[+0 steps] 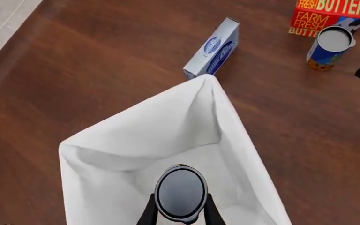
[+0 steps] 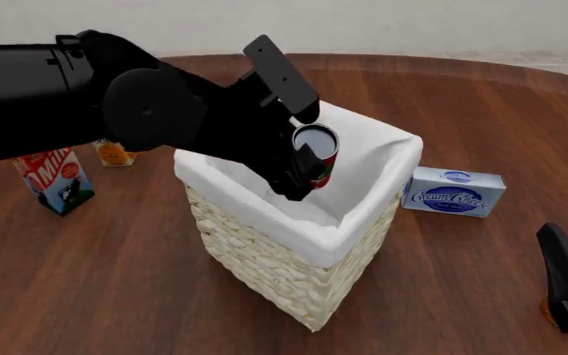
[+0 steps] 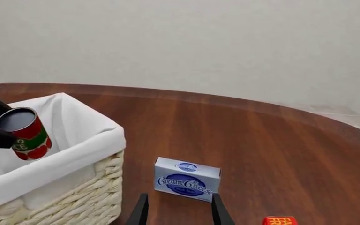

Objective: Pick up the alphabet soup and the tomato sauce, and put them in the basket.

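The tomato sauce (image 2: 316,155) is red with a green band and silver top. The basket (image 2: 294,277) is cream wicker, white-lined; the bench (image 2: 461,296) is dark brown wood.

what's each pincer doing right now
Left pincer: closed on the tomato sauce, over the basket.
Right pincer: open, holding nothing.

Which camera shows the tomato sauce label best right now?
Right wrist view: the tomato sauce shows its red-and-green side unobstructed. The front view half hides it behind the left gripper; the left wrist view shows only its top.
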